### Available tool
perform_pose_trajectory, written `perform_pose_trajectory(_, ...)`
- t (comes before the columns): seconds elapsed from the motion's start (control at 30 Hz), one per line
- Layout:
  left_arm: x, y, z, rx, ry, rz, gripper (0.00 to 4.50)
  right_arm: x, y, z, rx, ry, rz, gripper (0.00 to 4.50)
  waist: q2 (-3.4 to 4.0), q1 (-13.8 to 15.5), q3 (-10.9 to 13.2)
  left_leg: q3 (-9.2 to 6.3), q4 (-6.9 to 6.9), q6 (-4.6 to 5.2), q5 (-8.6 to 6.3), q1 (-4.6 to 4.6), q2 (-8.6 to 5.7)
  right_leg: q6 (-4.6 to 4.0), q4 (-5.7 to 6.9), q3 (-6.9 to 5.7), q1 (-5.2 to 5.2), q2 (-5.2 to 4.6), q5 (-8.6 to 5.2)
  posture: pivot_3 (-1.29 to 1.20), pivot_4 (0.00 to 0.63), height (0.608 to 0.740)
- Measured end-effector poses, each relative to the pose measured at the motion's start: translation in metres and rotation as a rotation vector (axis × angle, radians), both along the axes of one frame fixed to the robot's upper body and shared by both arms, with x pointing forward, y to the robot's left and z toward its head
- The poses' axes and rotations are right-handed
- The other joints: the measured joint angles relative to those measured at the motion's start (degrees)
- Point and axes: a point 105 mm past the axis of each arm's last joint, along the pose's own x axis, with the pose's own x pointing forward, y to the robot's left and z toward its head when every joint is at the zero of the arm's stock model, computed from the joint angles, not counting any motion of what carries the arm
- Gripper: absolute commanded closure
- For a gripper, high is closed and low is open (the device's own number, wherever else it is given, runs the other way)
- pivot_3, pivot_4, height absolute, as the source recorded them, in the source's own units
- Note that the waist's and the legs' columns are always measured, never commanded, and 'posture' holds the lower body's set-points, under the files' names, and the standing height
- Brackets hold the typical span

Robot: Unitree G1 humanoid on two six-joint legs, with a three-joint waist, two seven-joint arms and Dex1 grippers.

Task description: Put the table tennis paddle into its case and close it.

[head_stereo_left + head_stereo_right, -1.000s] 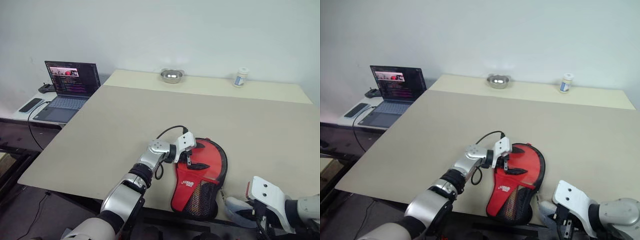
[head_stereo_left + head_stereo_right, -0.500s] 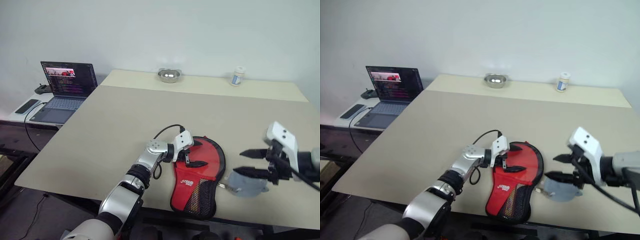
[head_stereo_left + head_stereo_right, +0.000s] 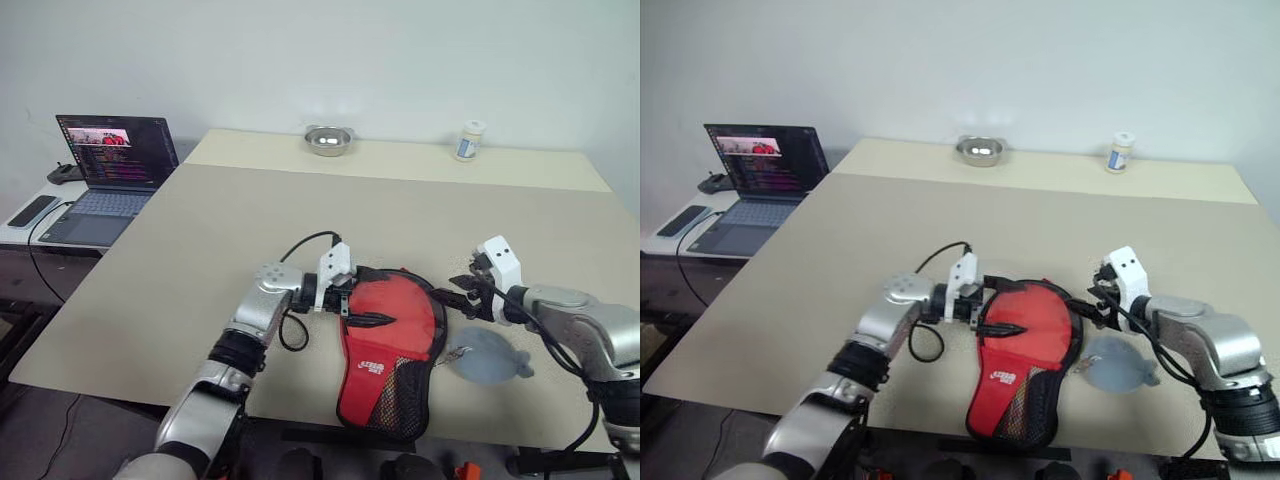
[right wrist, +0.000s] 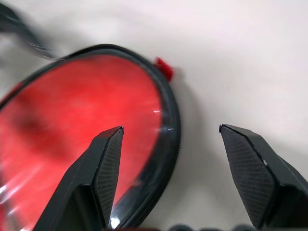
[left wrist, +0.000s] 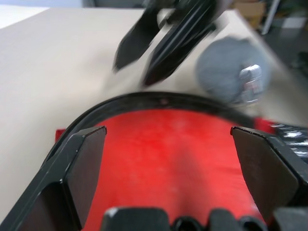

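Since a second ago the right gripper (image 3: 467, 293) has swung up from the near table edge and now sits just beside the right rim of the case (image 3: 388, 340), its two fingers spread wide with nothing between them. On the other side of the case the left gripper (image 3: 343, 305) has lifted a little, and it hangs over the top of the red cloth — wide open too, holding nothing. Red side up, the case lies flat near the front edge of the table (image 3: 300, 210), and a gray round thing (image 3: 487, 358) lies just right of it. I cannot see the paddle, so it may be inside already. To do this step well, I think the right fingers should come in slowly and pinch the black rim, while the left holds the case flat — then it will not slide.
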Motion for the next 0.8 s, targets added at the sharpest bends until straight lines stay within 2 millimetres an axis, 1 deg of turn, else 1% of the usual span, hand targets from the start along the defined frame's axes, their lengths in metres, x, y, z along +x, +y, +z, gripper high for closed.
perform_pose_trajectory(0.13, -0.016, 0.022, 0.002, 0.044, 0.052, -0.038, 0.0, 0.001, 0.007, -0.009, 0.032, 0.022, -0.002, 1.02, 0.15, -0.17, 0.1, 0.01, 0.03, 0.0, 0.0, 0.04, 0.0, 0.0, 0.07, 0.02, 0.0, 0.0, 0.0, 0.0, 0.15, 0.74)
perform_pose_trajectory(0.2, -0.02, 0.029, 0.001, 0.071, 0.049, -0.046, 0.0, 0.003, 0.009, -0.011, 0.042, 0.034, -0.002, 1.4, 0.15, -0.13, 0.1, 0.01, 0.03, 0.0, 0.0, 0.06, 0.0, 0.0, 0.06, 0.01, 0.01, 0.02, 0.0, 0.0, 0.15, 0.74)
perform_pose_trajectory(0.23, -0.022, 0.033, 0.0, 0.083, 0.05, -0.046, 0.0, 0.004, 0.009, -0.014, 0.042, 0.047, -0.006, 1.64, 0.16, -0.11, 0.1, 0.01, 0.03, 0.0, 0.0, 0.07, -0.01, 0.0, 0.06, 0.02, 0.02, 0.02, 0.0, 0.0, 0.15, 0.74)
perform_pose_trajectory(0.3, -0.023, 0.037, -0.004, 0.098, 0.056, -0.041, 0.0, 0.006, 0.009, -0.022, 0.037, 0.081, -0.01, 2.35, 0.17, -0.1, 0.11, 0.04, 0.04, 0.0, 0.01, 0.09, -0.01, 0.0, 0.07, 0.05, 0.02, 0.02, 0.0, 0.0, 0.15, 0.74)
perform_pose_trajectory(0.43, -0.026, 0.036, -0.01, 0.11, 0.063, -0.049, 0.0, 0.014, 0.012, -0.019, 0.051, 0.096, -0.006, 3.65, 0.17, -0.15, 0.11, 0.1, 0.07, 0.01, 0.01, 0.12, 0.01, -0.01, 0.09, 0.11, 0.03, 0.02, 0.01, 0.0, 0.15, 0.74)
perform_pose_trajectory(0.5, -0.026, 0.036, -0.011, 0.11, 0.052, -0.044, 0.0, 0.017, 0.012, -0.017, 0.049, 0.1, 0.002, 4.25, 0.17, -0.17, 0.11, 0.12, 0.06, 0.01, 0.01, 0.15, 0.03, -0.01, 0.1, 0.14, 0.03, 0.03, 0.01, 0.0, 0.15, 0.74)
perform_pose_trajectory(0.53, -0.026, 0.036, -0.011, 0.11, 0.048, -0.042, 0.0, 0.018, 0.013, -0.016, 0.051, 0.1, 0.008, 4.46, 0.17, -0.18, 0.11, 0.13, 0.06, 0.01, 0.01, 0.15, 0.05, -0.01, 0.1, 0.14, 0.03, 0.04, 0.01, 0.0, 0.15, 0.74)
perform_pose_trajectory(0.7, -0.027, 0.035, -0.015, 0.112, 0.041, -0.045, 0.0, 0.025, 0.019, -0.014, 0.031, 0.112, 0.045, 4.46, 0.2, -0.68, 0.13, 0.2, 0.06, 0.01, 0.01, 0.25, 0.1, -0.03, 0.2, 0.22, 0.03, 0.07, 0.02, 0.0, 0.15, 0.74)
perform_pose_trajectory(0.8, -0.029, 0.032, -0.017, 0.114, 0.046, -0.053, 0.0, 0.032, 0.025, -0.01, 0.014, 0.096, 0.067, 4.46, 0.2, -1.07, 0.13, 0.28, 0.07, 0.01, 0.01, 0.31, 0.1, -0.03, 0.31, 0.3, 0.02, 0.07, 0.02, 0.0, 0.15, 0.74)
